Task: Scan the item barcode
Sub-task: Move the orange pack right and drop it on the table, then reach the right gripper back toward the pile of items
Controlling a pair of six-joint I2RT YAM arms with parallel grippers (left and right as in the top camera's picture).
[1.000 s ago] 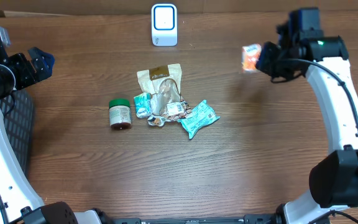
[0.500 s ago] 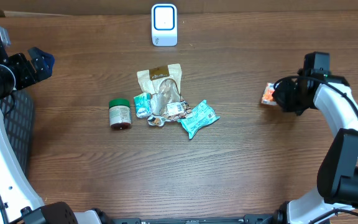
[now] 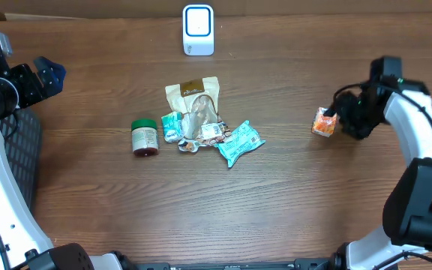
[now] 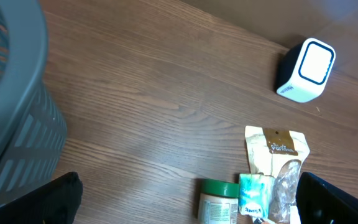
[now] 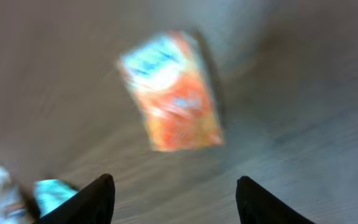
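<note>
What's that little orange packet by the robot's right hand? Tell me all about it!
A small orange packet with a pale blue-white patch at one end, soft-looking like a snack pouch. It is tilted, on the wooden table on the right side, just in front of the open right hand, whose fingers don't touch it. It's too blurry to read.

Right gripper (image 5: 175,182) has opened, releasing the orange packet (image 5: 174,93).

Small orange packet (image 3: 322,122), pale blue patch at one end, on right part of table (image 3: 291,195), skewed; blurred in wrist view. White scanner (image 3: 198,30), blue-ringed face, upright at far edge, well apart from packet.
</note>
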